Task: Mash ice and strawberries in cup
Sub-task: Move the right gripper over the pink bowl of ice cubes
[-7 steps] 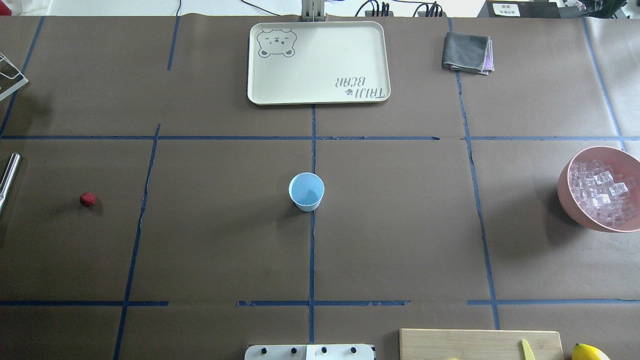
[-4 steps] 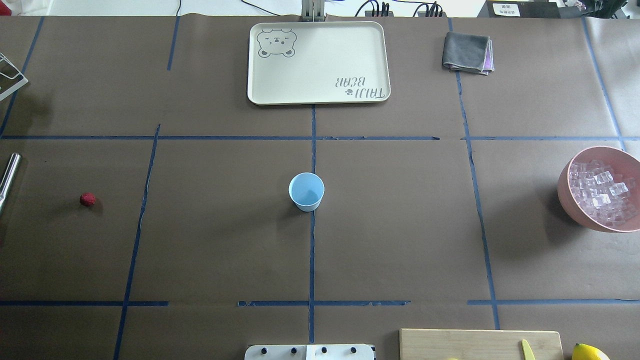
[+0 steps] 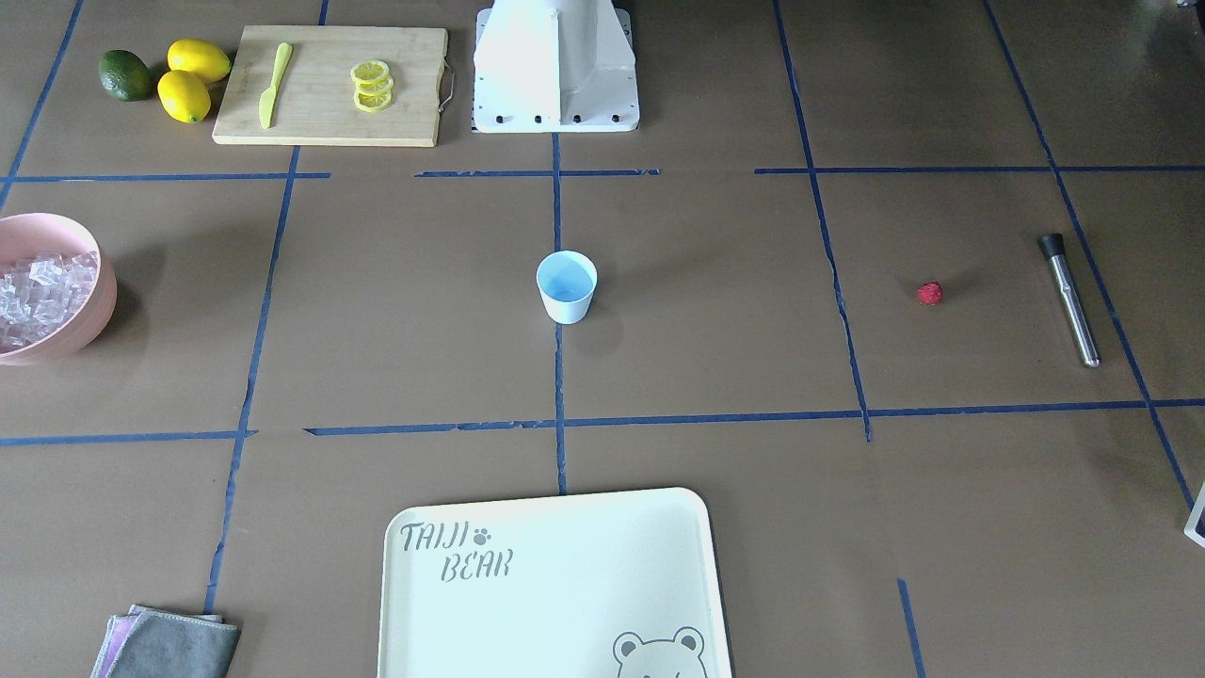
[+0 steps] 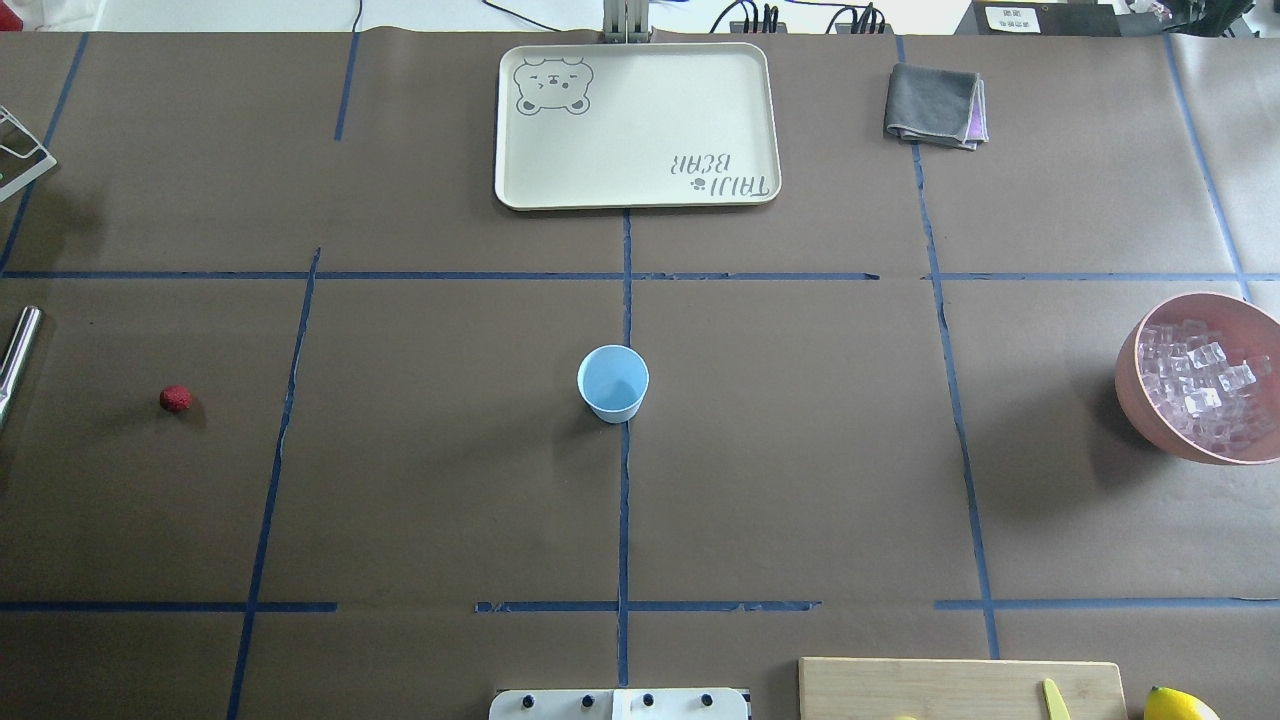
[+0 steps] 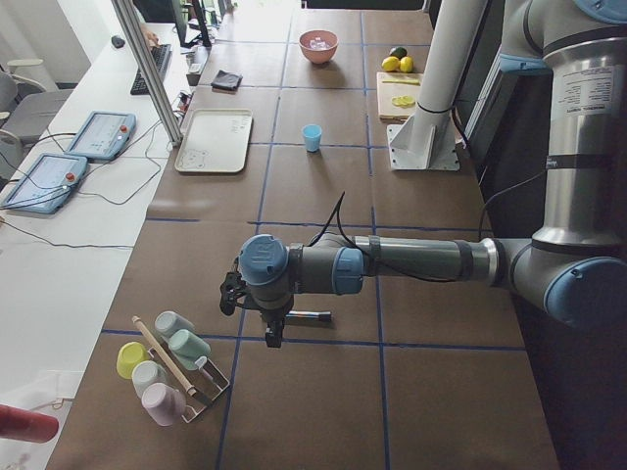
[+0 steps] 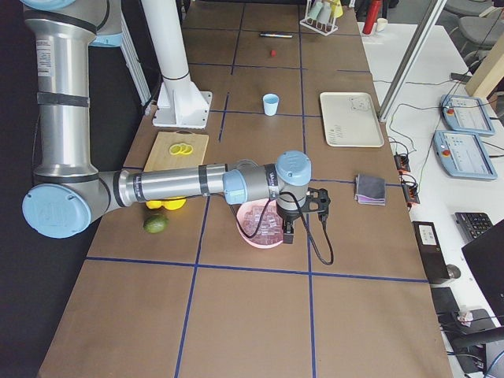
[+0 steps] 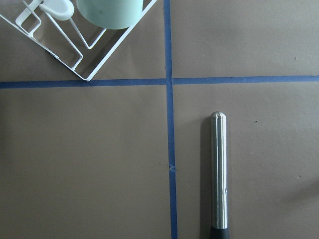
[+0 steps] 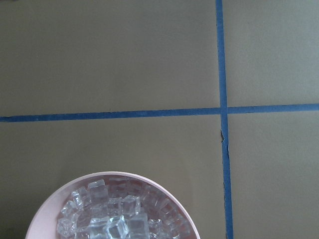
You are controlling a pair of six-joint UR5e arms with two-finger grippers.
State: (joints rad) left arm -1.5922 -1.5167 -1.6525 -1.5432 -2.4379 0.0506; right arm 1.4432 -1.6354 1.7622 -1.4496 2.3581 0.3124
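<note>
Cup [image 4: 612, 384] upright between left claw [image 5: 271, 333] and right claw [image 6: 288, 228], well apart from each. Ice [image 4: 1195, 385] heaped in pink bowl [image 4: 1138, 410] just below right claw. Strawberry [image 4: 176, 399] on desk [image 4: 800, 450] near left claw, itself poised over steel muddler [image 7: 218, 174]. Spread or pressed together: cannot tell for either.

The table [image 4: 800, 450], papered brown and gridded with blue tape [image 4: 623, 500], carries the light-blue cup [image 4: 612, 384] upright at its centre. Well off to the robot's left lie the red strawberry [image 4: 175, 398] and, beyond it, a steel rod [image 3: 1069, 299]. A pink bowl [image 4: 1128, 385] sits at the right edge, a cream tray [image 4: 640, 130] and folded grey cloth [image 4: 932, 104] on the far side, a wooden board [image 3: 414, 85] beside the robot's white base [image 3: 555, 66]
</note>
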